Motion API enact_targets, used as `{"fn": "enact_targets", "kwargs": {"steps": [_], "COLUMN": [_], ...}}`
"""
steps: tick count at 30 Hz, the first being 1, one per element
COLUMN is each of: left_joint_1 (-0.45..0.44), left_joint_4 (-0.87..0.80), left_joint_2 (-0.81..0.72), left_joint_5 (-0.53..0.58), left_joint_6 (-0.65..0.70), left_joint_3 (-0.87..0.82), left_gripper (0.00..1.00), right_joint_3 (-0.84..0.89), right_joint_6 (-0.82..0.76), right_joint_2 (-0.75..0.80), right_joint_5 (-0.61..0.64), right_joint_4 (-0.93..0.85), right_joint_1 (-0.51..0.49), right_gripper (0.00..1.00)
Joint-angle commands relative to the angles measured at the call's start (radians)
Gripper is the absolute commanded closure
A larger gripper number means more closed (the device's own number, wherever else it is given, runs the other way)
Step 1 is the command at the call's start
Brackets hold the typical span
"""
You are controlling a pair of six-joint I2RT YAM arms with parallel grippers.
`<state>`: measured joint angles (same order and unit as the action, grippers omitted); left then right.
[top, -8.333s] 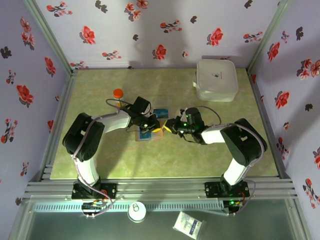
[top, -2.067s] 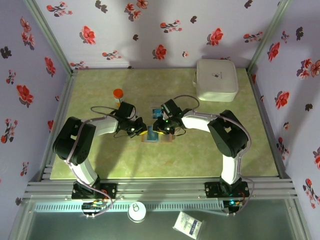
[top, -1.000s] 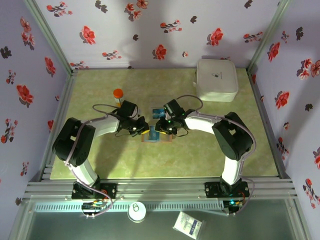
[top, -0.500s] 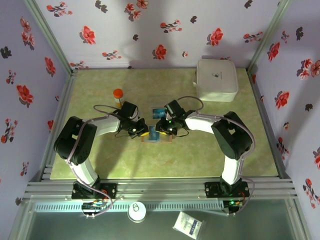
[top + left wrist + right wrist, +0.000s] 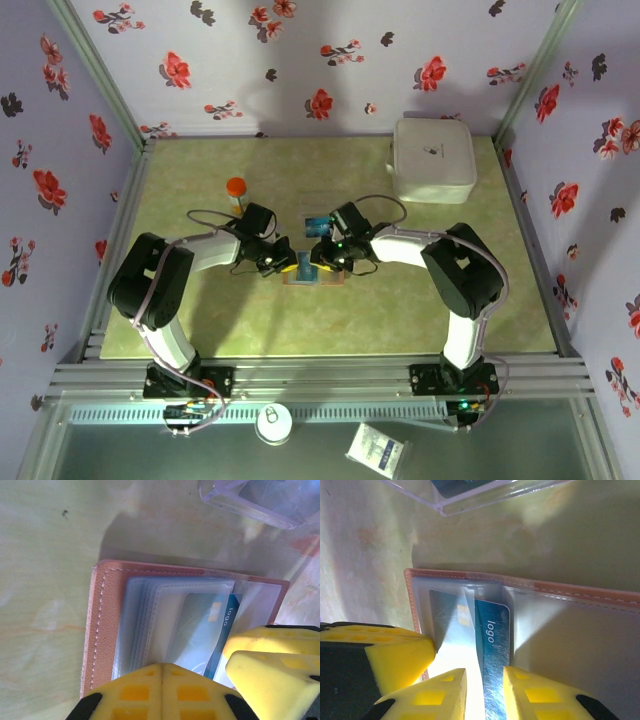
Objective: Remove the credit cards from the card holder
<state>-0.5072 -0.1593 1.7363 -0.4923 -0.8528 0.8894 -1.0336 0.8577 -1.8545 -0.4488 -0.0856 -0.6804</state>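
Overhead view. The open tan card holder point(image 5: 315, 277) lies flat near the middle of the table point(image 5: 430, 300), its clear sleeves facing up.

The left gripper point(image 5: 275, 262) meets the holder from 9 o'clock. Its fingers are closed together, tips resting on the sleeve edge.

The right gripper point(image 5: 320, 260) reaches in from 3 o'clock. In its wrist view the fingers point(image 5: 445, 690) stand a narrow gap apart, with the end of a blue card point(image 5: 492, 635) between them. The card is printed "logo" and sits partly inside a sleeve. The fingers do not pinch it yet.

A clear tray point(image 5: 304, 222) lies just beyond, at 12 o'clock of the holder, with a dark teal card point(image 5: 457, 486) in it.

An orange-capped bottle point(image 5: 236, 190) stands at 10 o'clock.

A white box point(image 5: 432, 160) sits well apart at 1 o'clock, in the far corner.
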Motion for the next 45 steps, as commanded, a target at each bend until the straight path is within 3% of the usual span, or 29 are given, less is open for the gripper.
{"fn": "enact_targets", "kwargs": {"steps": [1, 15, 27, 40, 45], "left_joint_1": [-0.007, -0.006, -0.007, -0.007, -0.007], "left_joint_4": [-0.055, -0.057, -0.057, -0.060, -0.062], "left_joint_2": [0.011, 0.006, 0.014, 0.026, 0.028], "left_joint_5": [0.029, 0.028, 0.028, 0.025, 0.026], "left_joint_6": [0.028, 0.026, 0.025, 0.028, 0.028], "left_joint_3": [0.013, 0.016, 0.017, 0.026, 0.025], "left_gripper": [1.00, 1.00, 1.00, 1.00, 1.00], "right_joint_3": [0.028, 0.053, 0.058, 0.113, 0.125], "right_joint_6": [0.000, 0.003, 0.034, 0.074, 0.090], "right_joint_2": [0.045, 0.024, 0.004, 0.010, -0.004], "right_joint_5": [0.008, 0.018, -0.037, -0.067, -0.092], "right_joint_4": [0.012, 0.005, 0.094, 0.211, 0.261], "right_joint_1": [0.007, 0.012, 0.012, 0.021, 0.025], "right_gripper": [0.73, 0.73, 0.76, 0.86, 0.84]}}
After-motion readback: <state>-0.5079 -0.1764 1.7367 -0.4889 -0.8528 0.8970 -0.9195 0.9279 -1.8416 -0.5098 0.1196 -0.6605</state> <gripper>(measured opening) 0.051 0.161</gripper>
